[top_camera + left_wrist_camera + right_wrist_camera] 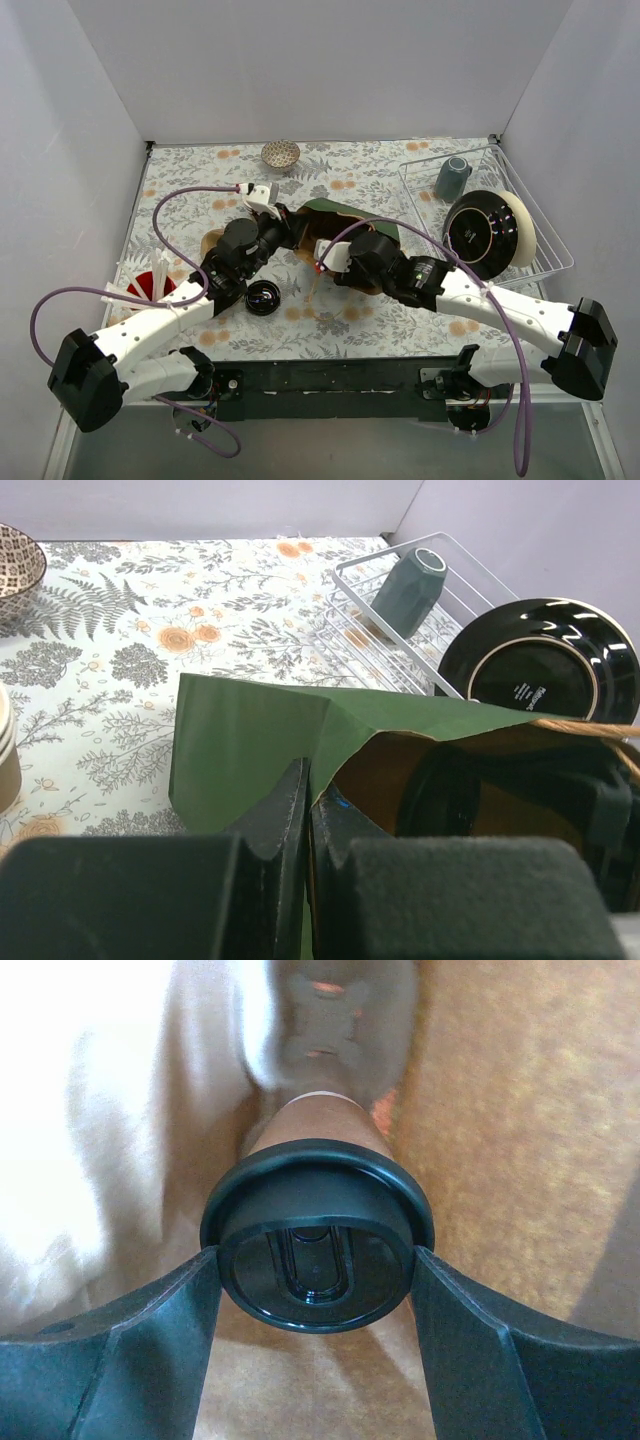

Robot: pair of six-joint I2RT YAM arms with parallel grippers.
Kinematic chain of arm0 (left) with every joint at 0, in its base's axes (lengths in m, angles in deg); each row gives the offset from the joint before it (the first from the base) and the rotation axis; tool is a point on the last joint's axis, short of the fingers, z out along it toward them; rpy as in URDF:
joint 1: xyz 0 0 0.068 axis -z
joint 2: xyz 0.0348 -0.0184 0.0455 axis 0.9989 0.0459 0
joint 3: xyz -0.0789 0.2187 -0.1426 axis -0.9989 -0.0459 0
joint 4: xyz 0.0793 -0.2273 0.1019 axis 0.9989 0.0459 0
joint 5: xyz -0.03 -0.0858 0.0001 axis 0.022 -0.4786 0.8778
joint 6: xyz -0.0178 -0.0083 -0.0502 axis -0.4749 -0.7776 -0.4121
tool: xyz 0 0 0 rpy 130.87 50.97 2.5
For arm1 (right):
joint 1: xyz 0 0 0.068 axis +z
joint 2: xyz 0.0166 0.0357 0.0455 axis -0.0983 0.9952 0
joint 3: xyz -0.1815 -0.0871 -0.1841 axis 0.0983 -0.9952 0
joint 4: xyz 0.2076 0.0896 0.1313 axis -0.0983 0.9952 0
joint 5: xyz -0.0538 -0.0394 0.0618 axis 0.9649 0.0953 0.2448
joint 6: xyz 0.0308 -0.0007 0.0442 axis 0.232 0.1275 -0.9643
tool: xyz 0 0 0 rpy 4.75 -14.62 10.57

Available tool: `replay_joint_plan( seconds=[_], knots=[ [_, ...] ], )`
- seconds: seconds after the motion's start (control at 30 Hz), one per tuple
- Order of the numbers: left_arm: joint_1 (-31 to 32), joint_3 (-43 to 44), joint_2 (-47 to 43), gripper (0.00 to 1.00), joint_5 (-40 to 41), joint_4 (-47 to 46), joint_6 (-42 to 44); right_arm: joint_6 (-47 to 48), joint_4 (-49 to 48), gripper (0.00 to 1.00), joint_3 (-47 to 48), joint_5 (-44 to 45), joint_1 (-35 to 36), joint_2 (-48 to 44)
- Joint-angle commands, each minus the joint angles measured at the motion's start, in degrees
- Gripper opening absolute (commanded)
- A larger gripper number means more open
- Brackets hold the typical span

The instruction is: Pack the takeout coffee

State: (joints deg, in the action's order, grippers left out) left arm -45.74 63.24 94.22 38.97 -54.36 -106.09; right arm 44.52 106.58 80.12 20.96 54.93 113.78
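The green paper bag (345,213) lies on its side mid-table, its brown inside showing. My left gripper (308,780) is shut on the bag's (250,740) upper mouth edge, one finger outside and one inside. The takeout coffee (318,1235), a tan cup with a black sip lid, is inside the bag, lid toward the right wrist camera. My right gripper (315,1260) is shut on it, both fingers pressed against the lid's sides. In the top view the bag and the right wrist hide the cup.
A spare black lid (264,298) lies in front of the bag. A wire rack (520,250) at the right holds a grey-blue mug (452,177) and a black plate (482,228). A patterned bowl (281,153) sits at the back. More paper cups (212,243) stand left of the bag.
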Motion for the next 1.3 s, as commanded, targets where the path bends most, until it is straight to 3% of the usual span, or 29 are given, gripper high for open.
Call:
replay_joint_plan(
  seconds=[0.0, 0.2, 0.57, 1.27],
  knots=[
    [1.7, 2.6, -0.1, 0.0, 2.2, -1.4, 1.5, 2.0, -4.1, 0.24, 0.4, -1.5, -3.5, -2.7],
    [2.2, 1.2, -2.2, 0.0, 0.9, 0.6, 1.2, 6.0, -11.7, 0.23, -5.2, -5.4, -7.1, -5.0],
    [6.0, -4.9, -3.2, 0.0, 1.7, -3.2, 1.3, 8.2, -12.6, 0.23, -7.1, -9.6, -9.4, -3.3],
    [9.9, -5.4, -6.8, 0.0, 9.5, -3.5, 7.5, 6.2, -1.9, 0.23, -8.4, -6.9, -9.8, -8.1]
  ],
)
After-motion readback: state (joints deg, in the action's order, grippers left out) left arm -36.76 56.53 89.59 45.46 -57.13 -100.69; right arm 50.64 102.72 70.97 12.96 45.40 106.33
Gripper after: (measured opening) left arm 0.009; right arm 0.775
